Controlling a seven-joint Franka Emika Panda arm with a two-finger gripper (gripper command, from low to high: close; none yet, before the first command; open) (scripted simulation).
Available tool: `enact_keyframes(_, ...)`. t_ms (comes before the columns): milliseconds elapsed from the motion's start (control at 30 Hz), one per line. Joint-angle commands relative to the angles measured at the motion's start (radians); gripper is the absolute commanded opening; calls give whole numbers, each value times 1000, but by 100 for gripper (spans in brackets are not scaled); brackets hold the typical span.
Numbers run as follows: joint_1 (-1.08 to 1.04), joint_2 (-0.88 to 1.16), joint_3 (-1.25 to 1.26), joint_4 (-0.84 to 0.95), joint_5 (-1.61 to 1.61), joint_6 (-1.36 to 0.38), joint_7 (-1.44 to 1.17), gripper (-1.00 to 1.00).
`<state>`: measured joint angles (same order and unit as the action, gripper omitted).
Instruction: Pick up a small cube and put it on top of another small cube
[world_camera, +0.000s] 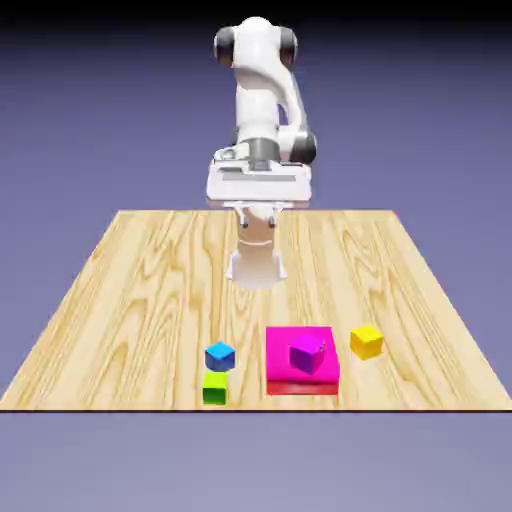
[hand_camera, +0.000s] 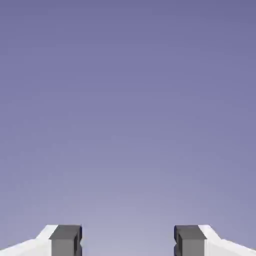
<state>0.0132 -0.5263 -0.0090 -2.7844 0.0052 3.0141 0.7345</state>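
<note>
I see 4 small cubes on the wooden table (world_camera: 140, 290), all gathered near its front edge. The blue cube (world_camera: 220, 355) sits left of the middle, turned so a corner faces the front edge, its top a lighter blue than its sides. The green cube (world_camera: 215, 388) lies just in front of it, almost at the front edge, squarely aligned and apparently touching or nearly touching the blue one. The purple cube (world_camera: 307, 355) rests on top of a flat magenta block (world_camera: 283, 350) with a red lower edge, near the middle of the front edge; it is rotated on that block. The yellow cube (world_camera: 366, 341) stands just beside the block, toward the table's right edge in the exterior view, a small gap between them.

My gripper (hand_camera: 128, 241) hangs high above the table's far half, well apart from every cube. In the hand view its 2 grey fingertips (hand_camera: 65, 240) stand wide apart with only the blue-violet backdrop between them, so it is released and carries nothing.
</note>
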Motion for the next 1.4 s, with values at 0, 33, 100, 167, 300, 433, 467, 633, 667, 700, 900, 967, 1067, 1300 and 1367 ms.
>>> enact_keyframes(0, 1, 36, -8, 21, 4, -19, -5, 0)
enact_keyframes(33, 2, 73, -15, 43, 9, -38, -11, 0)
enact_keyframes(100, 4, 145, -30, 85, 17, -76, -22, 0)
enact_keyframes(167, 6, 217, -45, 128, 26, -114, -32, 0)
enact_keyframes(300, 10, 362, -75, 213, 44, -190, -54, 0)
enact_keyframes(433, 14, 507, -105, 298, 61, -265, -75, 0)
enact_keyframes(467, 15, 544, -112, 319, 65, -284, -81, 0)
enact_keyframes(633, 20, 725, -150, 425, 87, -379, -108, 0)
enact_keyframes(667, 21, 761, -157, 447, 92, -398, -113, 0)
enact_keyframes(700, 22, 797, -165, 468, 96, -417, -118, 0)
enact_keyframes(900, 8, 970, -165, 536, 129, -407, -148, 0)
enact_keyframes(967, -7, 1042, -145, 546, 149, -345, -162, 0)
enact_keyframes(1067, -12, 1063, -139, 549, 155, -327, -167, -100)
enact_keyframes(1300, 43, 811, -98, 524, 68, -552, -129, -100)
enact_keyframes(1367, 58, 739, -25, 523, 36, -619, -126, -100)
